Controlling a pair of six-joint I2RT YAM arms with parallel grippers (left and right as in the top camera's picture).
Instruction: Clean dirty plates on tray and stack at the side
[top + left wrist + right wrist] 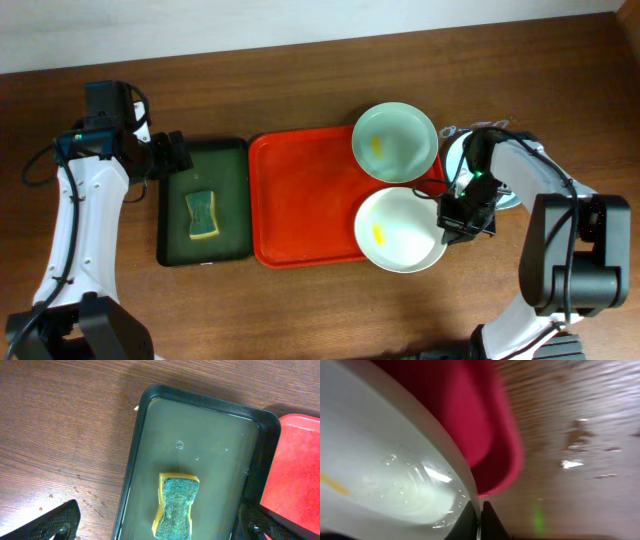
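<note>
Two dirty plates sit at the right of the red tray [300, 200]: a pale green one [394, 140] at the back and a white one [398, 230] at the front, each with a yellow smear. A third plate [510, 195] lies on the table right of the tray, mostly hidden by my right arm. My right gripper [447, 222] is shut on the rim of the white plate [380, 455], its fingers [479, 519] pinching the edge over the tray corner [490, 435]. My left gripper [160, 530] is open above the back left corner of the green tray.
A dark green tray [205, 205] lies left of the red tray and holds the yellow-green sponge [202, 214]; it also shows in the left wrist view [200, 425]. Water drops spot the wooden table [575, 460].
</note>
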